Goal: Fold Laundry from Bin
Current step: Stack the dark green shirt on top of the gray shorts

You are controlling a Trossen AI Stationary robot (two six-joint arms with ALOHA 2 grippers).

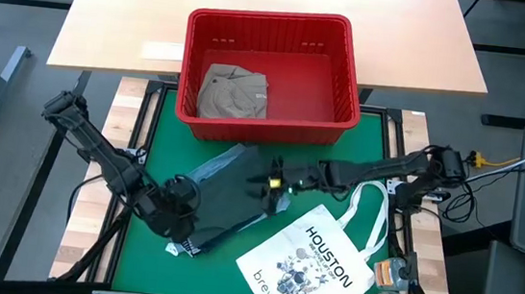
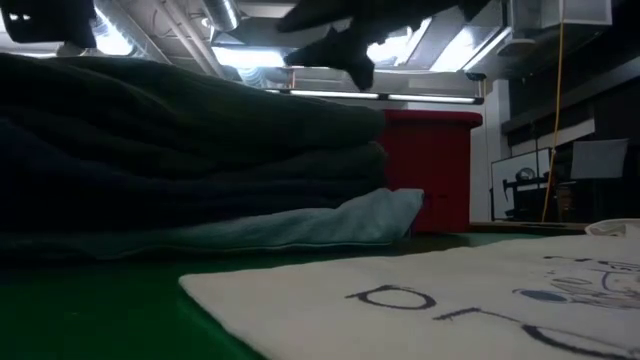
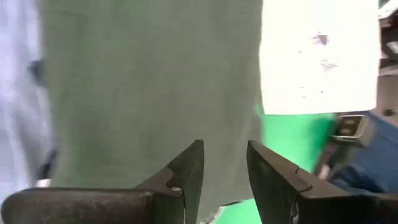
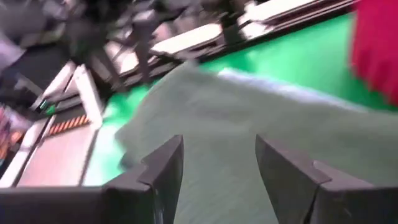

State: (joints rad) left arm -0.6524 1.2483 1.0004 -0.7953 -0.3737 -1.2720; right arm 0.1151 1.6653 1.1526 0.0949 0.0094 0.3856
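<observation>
HOUSTON tote bag [image 1: 314, 268] lies nearest on the green worktop [image 1: 379, 144]. Beyond it, left gripper [image 1: 183, 200] and right gripper [image 1: 276, 182], jaws spread, hover over stacked dark garments [image 1: 238, 198]. Farthest, red bin [image 1: 270, 71] holds a khaki garment [image 1: 232, 93].

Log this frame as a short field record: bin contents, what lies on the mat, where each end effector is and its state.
bin: red bin at the mat's far edge, holding one khaki-tan garment
mat: stack of dark garments with light blue denim showing at its edge; white HOUSTON tote bag beside the stack
left end effector: open, over the dark green garment near the stack's near-left corner, holding nothing
right end effector: open, above the stack's right side, holding nothing
</observation>
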